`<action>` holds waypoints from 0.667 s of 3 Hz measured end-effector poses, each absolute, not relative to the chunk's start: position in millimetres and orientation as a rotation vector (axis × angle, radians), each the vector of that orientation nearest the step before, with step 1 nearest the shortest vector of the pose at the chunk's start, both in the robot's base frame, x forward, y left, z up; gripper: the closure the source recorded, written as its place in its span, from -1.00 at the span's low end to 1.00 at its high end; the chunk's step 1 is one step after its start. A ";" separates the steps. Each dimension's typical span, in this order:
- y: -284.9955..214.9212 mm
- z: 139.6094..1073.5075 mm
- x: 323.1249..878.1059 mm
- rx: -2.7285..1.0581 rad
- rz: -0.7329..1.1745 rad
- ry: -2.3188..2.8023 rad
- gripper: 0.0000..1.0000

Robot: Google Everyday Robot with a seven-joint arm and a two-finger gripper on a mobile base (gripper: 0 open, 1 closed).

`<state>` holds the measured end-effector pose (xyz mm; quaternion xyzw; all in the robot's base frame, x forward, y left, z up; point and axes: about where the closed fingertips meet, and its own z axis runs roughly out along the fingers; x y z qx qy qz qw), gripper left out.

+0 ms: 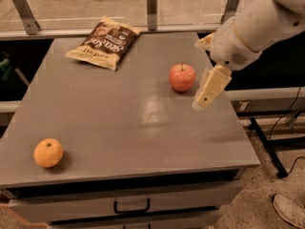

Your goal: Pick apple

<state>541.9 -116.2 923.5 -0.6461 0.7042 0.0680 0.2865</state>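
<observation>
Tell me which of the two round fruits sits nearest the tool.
The red-pink apple, just left of the tool at the table's right side; the orange sits far away at the front-left corner.

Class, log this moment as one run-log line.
task: pick apple | apple: on table, not held | hand: above table, just right of apple in view, not touching | stage: pre-grasp

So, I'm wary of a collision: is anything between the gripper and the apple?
Nothing visible does. The gripper hangs close beside the apple, with only bare table between them. The chip bag at the back and the orange at the front left lie well off that path.
</observation>
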 end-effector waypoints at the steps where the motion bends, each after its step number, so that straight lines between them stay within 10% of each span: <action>1: -93.6 907.2 581.6 -1.663 0.263 1.834 -1.00; 2: -83.0 883.2 605.8 -1.603 0.341 1.842 -1.00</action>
